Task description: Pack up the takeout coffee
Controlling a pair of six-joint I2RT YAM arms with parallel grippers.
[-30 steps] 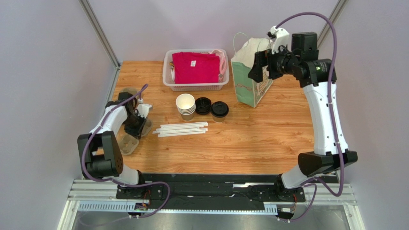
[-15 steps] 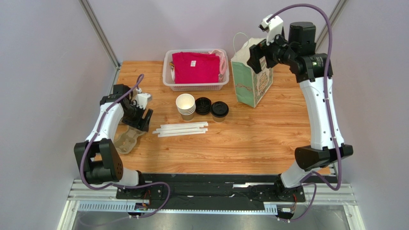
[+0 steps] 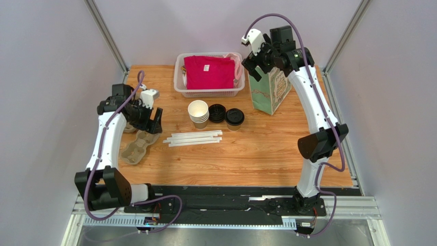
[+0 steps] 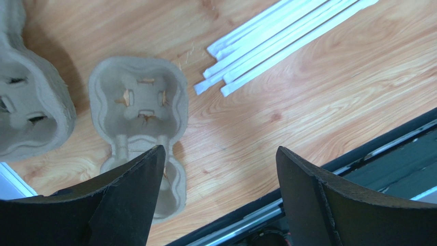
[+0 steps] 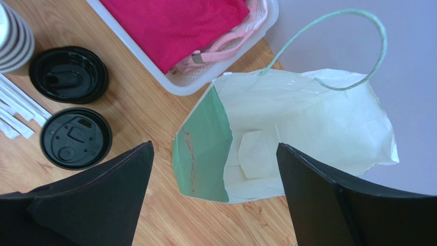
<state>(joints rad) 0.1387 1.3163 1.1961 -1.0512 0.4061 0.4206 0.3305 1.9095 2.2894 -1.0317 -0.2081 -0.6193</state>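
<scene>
Packing not begun: the coffee stands outside the bag

Near the left edge of the worktop (image 3: pixel 266 154), your left gripper (image 4: pixel 219 151) hangs over a pulp cup carrier (image 4: pixel 137 102). Its fingers are spread wide with nothing between them. The wells of this carrier hold nothing. A second carrier (image 4: pixel 25 118) lies just beside it, closer to the left edge.

Further in, the white straws (image 3: pixel 194 138) lie in a loose bundle. Behind them is a row: the stack of cups (image 3: pixel 198 113), the spare lids (image 3: pixel 217 113), then the takeout coffee (image 3: pixel 235 117). It stands near the middle of the worktop with its black lid on, and no gripper touches it.

At the far edge, the white basket (image 3: pixel 209 93) holds a folded pink cloth (image 3: pixel 209 72). Beside it, toward the far right corner, the green paper bag (image 5: pixel 287 138) stands upright with its mouth open. Inside you see only its folded paper bottom. Your right gripper (image 5: pixel 214 146) hovers above the bag, fingers spread wide and holding nothing.

I judge that all of the packing is left to do: the coffee must go to the bag, perhaps in a carrier.
</scene>
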